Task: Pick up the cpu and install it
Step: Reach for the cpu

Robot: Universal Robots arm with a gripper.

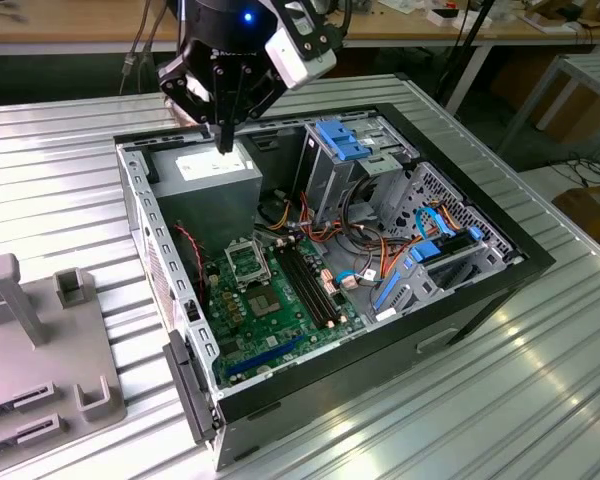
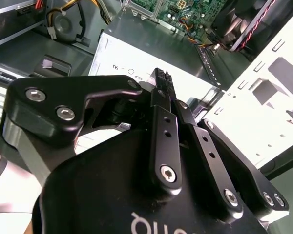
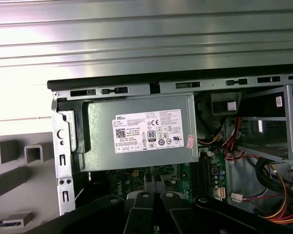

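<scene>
Black hand [image 1: 225, 140] hangs just above the grey power supply [image 1: 220, 185] in the open computer case [image 1: 145, 235], fingers pressed together. No cpu is pinched between them.

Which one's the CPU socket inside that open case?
The open computer case holds a green motherboard. The socket is the square at the board's end beside the grey power supply, on the exterior view's left of the black memory slots. Its silver frame sets it apart from the green-rimmed grey chip next to it.
</scene>
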